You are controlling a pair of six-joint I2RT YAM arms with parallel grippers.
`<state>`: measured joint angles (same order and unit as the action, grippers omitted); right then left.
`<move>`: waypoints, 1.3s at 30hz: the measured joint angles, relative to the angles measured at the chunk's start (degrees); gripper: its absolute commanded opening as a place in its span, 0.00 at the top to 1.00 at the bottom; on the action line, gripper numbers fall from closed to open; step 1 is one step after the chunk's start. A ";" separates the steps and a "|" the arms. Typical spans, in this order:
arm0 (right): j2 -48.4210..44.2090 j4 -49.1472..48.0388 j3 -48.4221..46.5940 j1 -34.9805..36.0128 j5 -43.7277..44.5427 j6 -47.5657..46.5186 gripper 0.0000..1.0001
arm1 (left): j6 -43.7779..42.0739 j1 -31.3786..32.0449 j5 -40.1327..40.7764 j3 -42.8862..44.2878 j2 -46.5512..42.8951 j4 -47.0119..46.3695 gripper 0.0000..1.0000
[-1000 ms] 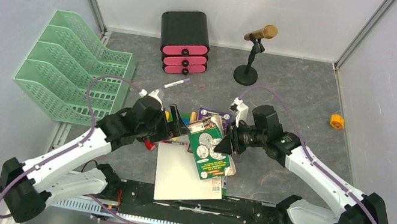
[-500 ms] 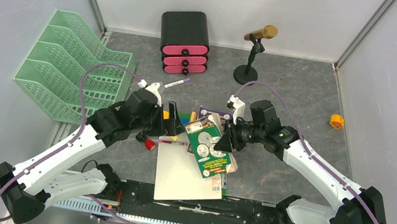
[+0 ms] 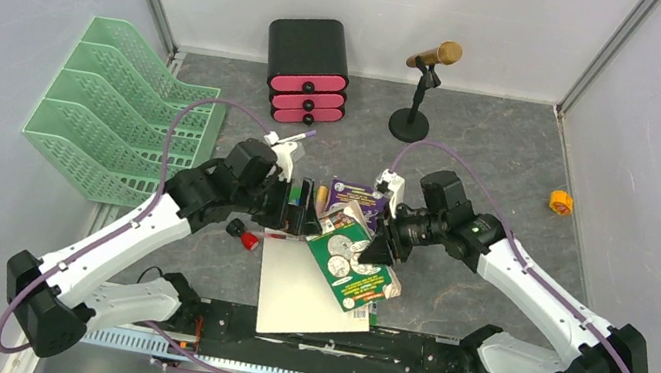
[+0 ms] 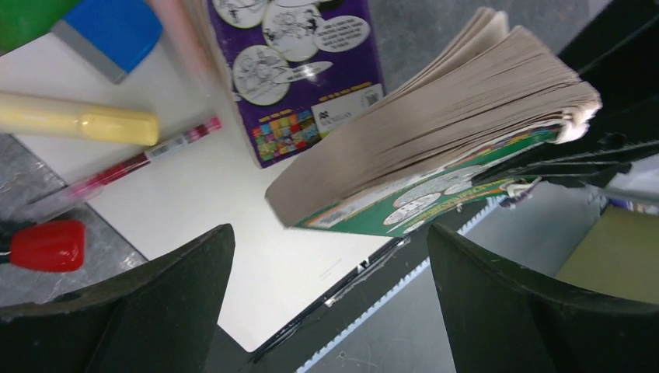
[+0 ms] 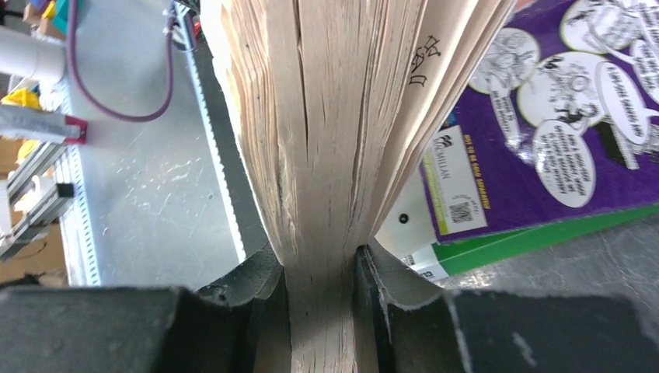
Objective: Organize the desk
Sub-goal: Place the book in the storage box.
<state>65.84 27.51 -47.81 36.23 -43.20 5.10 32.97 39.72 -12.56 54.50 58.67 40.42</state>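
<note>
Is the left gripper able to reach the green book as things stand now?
Probably yes. The left gripper, wide open, faces the free end of the green book with nothing between them; the right gripper clamps the far end.

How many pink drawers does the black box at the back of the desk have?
3, stacked in the black box: top drawer, middle drawer, bottom drawer. All three fronts are visible; none seems hidden.

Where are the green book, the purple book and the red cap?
green book point(image 3: 347, 273): top external view, on its front cover.
purple book point(image 4: 303, 62): left wrist view, on its purple cover.
red cap point(image 4: 47, 245): left wrist view, on the cap's side.
</note>
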 measured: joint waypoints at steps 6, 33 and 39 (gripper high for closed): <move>0.28 1.01 0.00 0.02 -5.03 -1.86 1.00 | -4.20 -0.02 -7.37 1.09 0.83 -1.46 0.04; 0.24 -0.90 -2.36 -0.31 -9.42 0.00 1.00 | -6.69 -0.68 -21.20 -0.55 3.50 -2.62 0.23; -1.84 -3.80 -0.96 -0.24 -11.41 1.42 1.00 | -6.67 -0.76 -28.26 -1.44 3.39 -6.12 0.33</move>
<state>64.01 23.70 -48.77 35.99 -54.61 6.52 26.30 38.96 -40.82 53.06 62.06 34.30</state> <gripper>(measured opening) 0.317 0.727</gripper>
